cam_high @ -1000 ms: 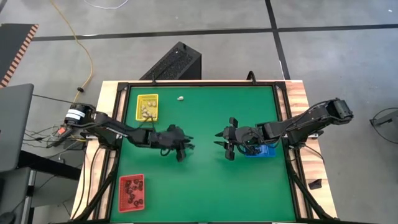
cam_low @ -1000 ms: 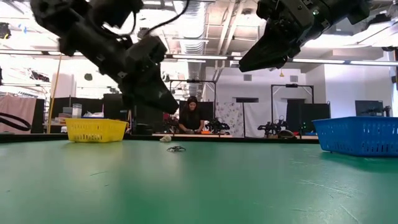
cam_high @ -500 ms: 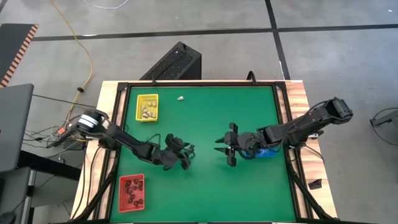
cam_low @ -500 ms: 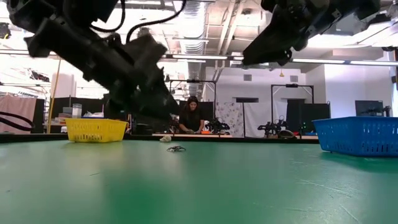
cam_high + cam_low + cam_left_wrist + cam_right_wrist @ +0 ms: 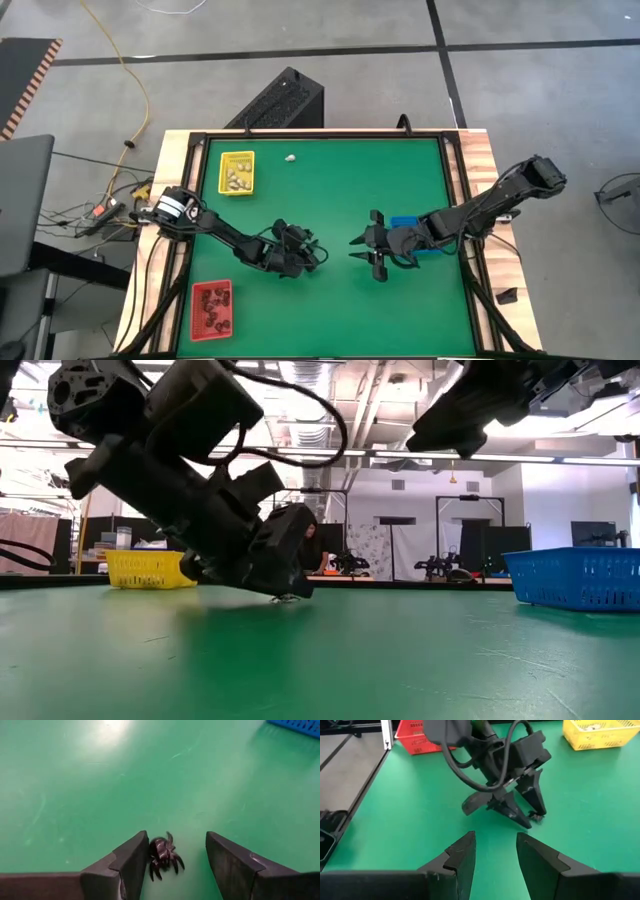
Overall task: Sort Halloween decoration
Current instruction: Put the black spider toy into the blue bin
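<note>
Left gripper (image 5: 175, 862) has dropped from mid-air to the green mat (image 5: 340, 190) over the last second and moved toward the table centre. Its fingers were nearly together before, now partly open with tips at the mat. Black spider trinket (image 5: 164, 855) lies on the mat between the fingers (image 5: 131, 865), hard up against one inner face, clear gap to the other. Not clamped. Same spider shows at the fingertips in the low view (image 5: 285, 598) and in the right wrist view (image 5: 538, 816).

Right gripper (image 5: 495, 851) has also shifted, toward the front edge of the table. It hangs above the mat, fingers partly open, nothing between them, pointing at the left gripper's tips.

Around:
- Cream trinket (image 5: 290, 158) alone on the mat, well apart from both sets of fingers, near the yellow tray (image 5: 237, 172); unchanged.
- Yellow tray holds whitish pieces, red tray (image 5: 211, 309) holds dark ones; both well clear of the fingers.
- Blue tray sits partly under the right arm.
- Low view: the left arm now covers the person in the room behind, who was visible earlier.

Nothing sits between the left fingers and the spider.
</note>
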Tool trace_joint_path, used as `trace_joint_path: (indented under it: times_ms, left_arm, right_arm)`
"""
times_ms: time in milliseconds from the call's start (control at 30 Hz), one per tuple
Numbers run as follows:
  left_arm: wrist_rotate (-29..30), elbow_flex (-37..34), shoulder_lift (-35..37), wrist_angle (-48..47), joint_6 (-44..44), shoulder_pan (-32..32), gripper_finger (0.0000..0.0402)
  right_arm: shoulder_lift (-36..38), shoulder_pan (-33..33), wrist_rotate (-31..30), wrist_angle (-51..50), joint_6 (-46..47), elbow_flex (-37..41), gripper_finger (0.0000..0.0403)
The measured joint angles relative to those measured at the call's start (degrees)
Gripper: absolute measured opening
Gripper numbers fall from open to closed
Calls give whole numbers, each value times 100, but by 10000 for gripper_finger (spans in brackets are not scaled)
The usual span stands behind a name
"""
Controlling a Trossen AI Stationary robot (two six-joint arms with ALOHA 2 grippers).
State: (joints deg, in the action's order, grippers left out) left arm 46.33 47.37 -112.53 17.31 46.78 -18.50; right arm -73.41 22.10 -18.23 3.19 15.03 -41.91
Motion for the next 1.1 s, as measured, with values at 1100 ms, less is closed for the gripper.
trace_joint_path:
  times_ms: [1100]
  left_arm:
    - [-8,-22,86,-628,-206,-37,76]
  right_arm:
    - [0,65,-3,-187,-47,0,173]
